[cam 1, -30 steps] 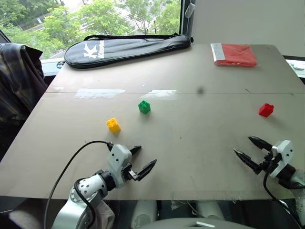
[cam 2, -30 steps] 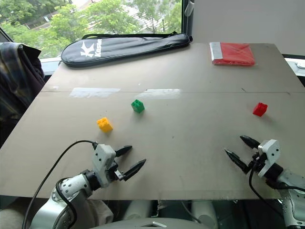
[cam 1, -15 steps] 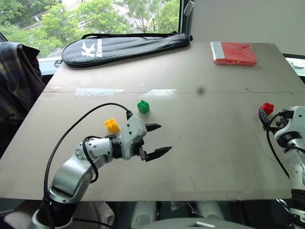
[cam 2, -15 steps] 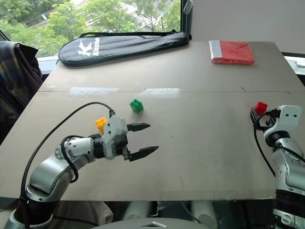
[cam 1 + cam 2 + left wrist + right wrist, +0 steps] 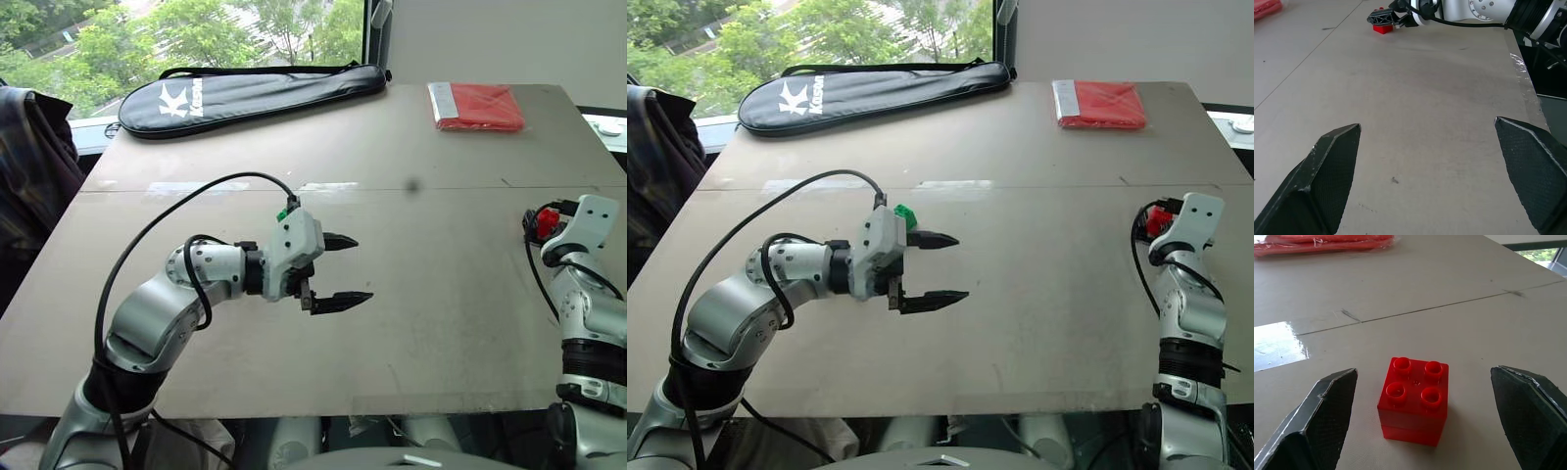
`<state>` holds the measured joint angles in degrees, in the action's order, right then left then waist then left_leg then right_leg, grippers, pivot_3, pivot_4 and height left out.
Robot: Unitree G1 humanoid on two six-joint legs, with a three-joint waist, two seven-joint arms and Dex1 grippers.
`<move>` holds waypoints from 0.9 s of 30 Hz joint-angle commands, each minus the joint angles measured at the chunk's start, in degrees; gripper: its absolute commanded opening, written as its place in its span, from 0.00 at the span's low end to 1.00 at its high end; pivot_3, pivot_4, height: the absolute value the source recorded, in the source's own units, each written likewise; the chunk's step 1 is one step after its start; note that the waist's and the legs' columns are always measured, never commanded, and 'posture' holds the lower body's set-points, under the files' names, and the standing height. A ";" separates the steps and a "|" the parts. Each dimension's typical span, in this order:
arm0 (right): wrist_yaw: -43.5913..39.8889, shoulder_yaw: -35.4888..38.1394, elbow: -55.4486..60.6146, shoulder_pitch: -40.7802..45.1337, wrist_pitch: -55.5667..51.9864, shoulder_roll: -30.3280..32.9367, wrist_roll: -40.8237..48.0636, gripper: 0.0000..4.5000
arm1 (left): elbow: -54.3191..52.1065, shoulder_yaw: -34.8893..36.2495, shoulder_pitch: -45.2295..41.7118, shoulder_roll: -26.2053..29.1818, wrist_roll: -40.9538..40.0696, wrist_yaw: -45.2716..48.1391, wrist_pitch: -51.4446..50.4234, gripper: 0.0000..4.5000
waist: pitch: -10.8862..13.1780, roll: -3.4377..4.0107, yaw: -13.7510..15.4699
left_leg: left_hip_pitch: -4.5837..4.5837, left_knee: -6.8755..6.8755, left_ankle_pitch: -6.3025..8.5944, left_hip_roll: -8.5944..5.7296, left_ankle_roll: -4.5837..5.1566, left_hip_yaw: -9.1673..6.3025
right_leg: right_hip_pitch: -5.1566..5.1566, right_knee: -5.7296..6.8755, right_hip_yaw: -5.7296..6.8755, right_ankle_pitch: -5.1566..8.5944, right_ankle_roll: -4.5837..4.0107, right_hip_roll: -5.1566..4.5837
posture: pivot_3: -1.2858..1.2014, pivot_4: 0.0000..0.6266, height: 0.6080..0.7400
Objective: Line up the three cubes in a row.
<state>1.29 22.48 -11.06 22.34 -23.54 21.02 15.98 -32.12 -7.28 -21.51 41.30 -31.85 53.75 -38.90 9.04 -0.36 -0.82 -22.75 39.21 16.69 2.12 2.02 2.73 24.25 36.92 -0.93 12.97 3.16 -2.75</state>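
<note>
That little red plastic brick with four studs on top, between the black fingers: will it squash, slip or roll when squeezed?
The small red plastic brick looks moulded and hard, so it probably stays stiff. Its flat sides and square base suggest sliding on the grey table, not rolling. Its glossy surface might slip if the right gripper, jaws open, closes off-centre.

The red cube is glossy moulded plastic with smooth studs. The worktop is a matt grey-brown board, faintly scuffed, with shiny strips of clear tape. The right gripper's fingers are black with a fine woven texture. The flat red packet looks wrapped in clear film.
</note>
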 commanded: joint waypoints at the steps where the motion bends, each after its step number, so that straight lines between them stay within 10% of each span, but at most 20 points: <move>1: 0.80 0.31 0.06 1.51 -0.57 0.15 -0.34 0.80 | -1.71 0.31 -1.40 0.51 -1.15 0.44 -0.47 1.00 | 0.00 0.00 0.00 | 0.00 0.00 -0.01 0.00 -0.01 0.00 | 0.00 0.02 0.00 0.00 0.00 0.00 | 0.52 0.24 0.76; 6: 0.94 0.09 -0.99 2.02 -1.47 0.21 -0.70 0.29 | -1.84 0.23 -1.64 0.17 -0.96 0.09 -0.97 1.00 | 0.00 0.00 0.00 | 0.00 0.01 -0.02 0.00 -0.03 0.00 | 0.00 0.03 -0.01 0.00 0.00 -0.01 | 0.52 0.24 0.76; 12: -5.05 -2.35 1.73 0.36 -1.61 2.29 -0.65 0.29 | -2.86 1.03 -0.52 0.52 -1.47 -0.28 -1.69 1.00 | 0.00 0.00 0.00 | 0.01 0.02 -0.02 0.00 -0.03 0.00 | 0.00 0.04 -0.01 0.00 0.00 0.00 | 0.52 0.24 0.76; 27: -60.96 -15.35 10.73 -11.38 12.99 15.71 10.18 0.29 | -4.39 7.13 16.95 6.83 -0.56 4.45 6.81 1.00 | 0.03 -0.01 0.16 | 0.09 0.09 -0.01 0.04 -0.02 -0.05 | 0.01 0.11 -0.04 -0.01 -0.01 -0.01 | 0.52 0.24 0.76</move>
<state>-52.18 8.15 -3.23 11.61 -14.09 35.12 24.12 -35.40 -2.16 -5.13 47.57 -31.81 57.63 -33.77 9.07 -0.38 -0.66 -22.65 39.35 16.67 2.16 2.00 2.68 24.25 37.07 -0.96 12.95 3.15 -2.75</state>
